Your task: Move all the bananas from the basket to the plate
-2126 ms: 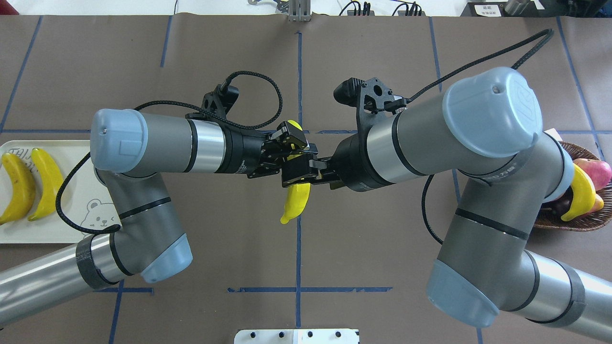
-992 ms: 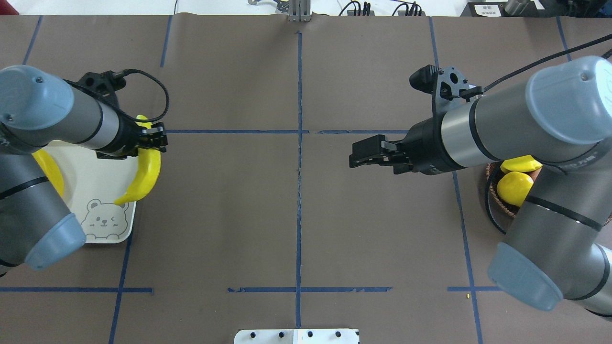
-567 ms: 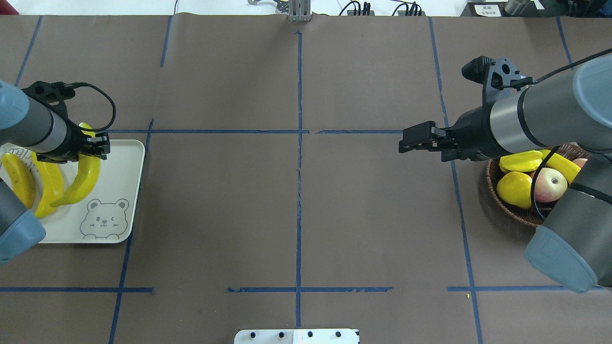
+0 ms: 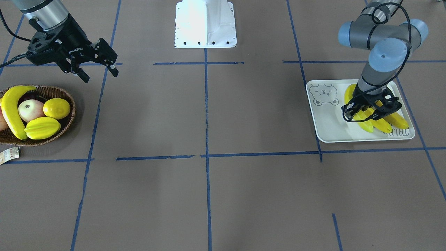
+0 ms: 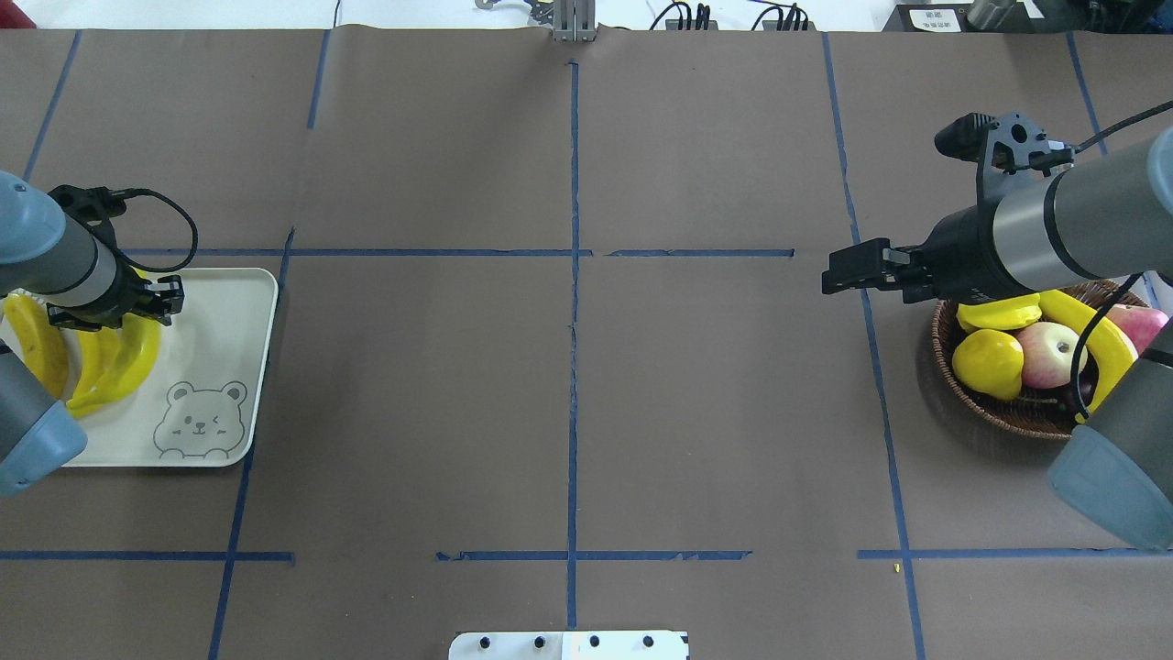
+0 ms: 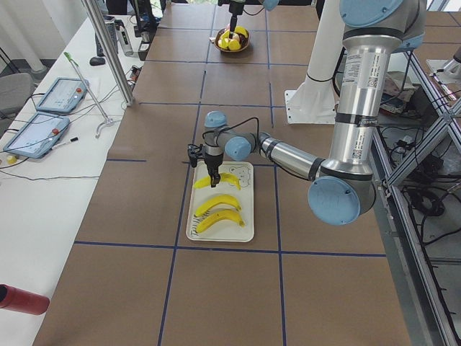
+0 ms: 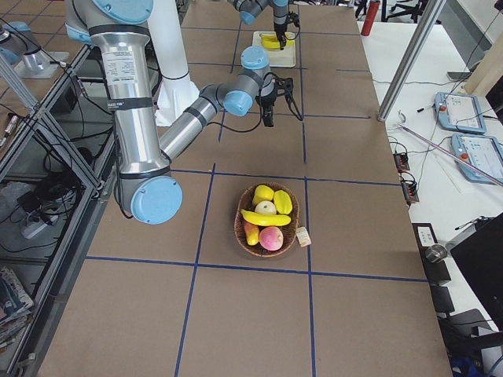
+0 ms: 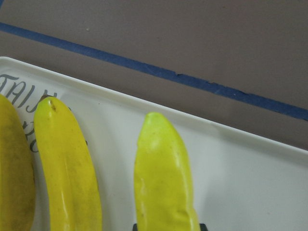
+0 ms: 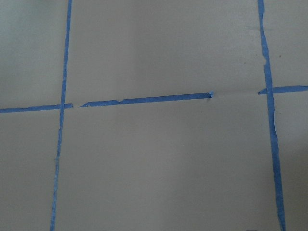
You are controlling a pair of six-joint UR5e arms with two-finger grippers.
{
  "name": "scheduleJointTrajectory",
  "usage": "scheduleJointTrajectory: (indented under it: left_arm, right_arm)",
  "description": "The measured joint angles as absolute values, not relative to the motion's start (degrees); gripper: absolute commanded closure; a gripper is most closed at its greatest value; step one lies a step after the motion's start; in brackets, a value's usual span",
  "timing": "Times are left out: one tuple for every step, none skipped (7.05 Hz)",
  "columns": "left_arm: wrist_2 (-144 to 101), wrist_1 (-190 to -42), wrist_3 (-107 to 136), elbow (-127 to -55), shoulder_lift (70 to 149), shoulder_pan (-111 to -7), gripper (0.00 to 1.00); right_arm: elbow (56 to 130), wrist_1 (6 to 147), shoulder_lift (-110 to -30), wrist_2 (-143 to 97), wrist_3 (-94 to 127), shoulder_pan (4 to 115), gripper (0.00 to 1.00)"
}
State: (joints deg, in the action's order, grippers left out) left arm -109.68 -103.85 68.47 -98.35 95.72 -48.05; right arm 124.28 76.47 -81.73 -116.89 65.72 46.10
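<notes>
Clamped on the third banana (image 8: 163,178), my left pincer (image 4: 373,108) sits low over the plate (image 5: 220,312) at the left edge of the table (image 5: 412,412). The wrist view shows the fruit running out from between my fingertips along the white surface. Whether it fully rests there I cannot tell. I hold it near its middle so that its length lies parallel to the two bananas (image 5: 37,344) just beside it. All three are packed toward the lettered side, away from the bear drawing (image 5: 200,422), which leaves bare plate for one more. Letting go looks to be the step in hand, and I judge the fruit low enough to settle rather than roll.

Across the table, my right pincer (image 4: 100,76) hangs with its fingers spread wide and nothing between them. It is above bare table just inward of the basket (image 4: 69,118), near the right edge. It is apart because the next pick looks like its job. The last banana (image 4: 10,111) curves across the basket's middle against an apple (image 4: 30,110), with a lemon (image 4: 56,108) and a starfruit (image 4: 42,128) nearby. Only the long one should come out, taken near a free end.
</notes>
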Motion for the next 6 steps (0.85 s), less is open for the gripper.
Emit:
scheduleJointTrajectory:
  left_arm:
    - [-109.7,-105.4,68.5,-97.2,95.7,-48.1,0.0]
    - [-109.7,-106.0,68.4,-96.7,95.7,-48.1,0.0]
    - [-109.8,-106.2,68.3,-96.6,95.7,-48.1,0.0]
    - [-110.6,-106.3,68.2,-97.1,95.8,-48.7,0.0]
    - [-113.4,-106.1,67.7,-98.2,96.0,-50.5,0.0]
    - [-117.4,-105.7,66.6,-100.3,96.0,-53.4,0.0]
  right_arm:
    - [124.3,76.5,-81.9,-116.9,65.6,46.2,0.0]
    - [124.3,76.5,-82.2,-116.9,65.5,46.4,0.0]
    - [124.3,76.5,-82.7,-117.1,64.6,47.1,0.0]
    - [124.3,76.5,-84.1,-117.7,61.8,48.6,0.0]
    - [124.3,76.4,-86.6,-118.8,57.3,50.7,0.0]
    - [124.3,76.1,-90.1,-119.6,51.7,52.9,0.0]
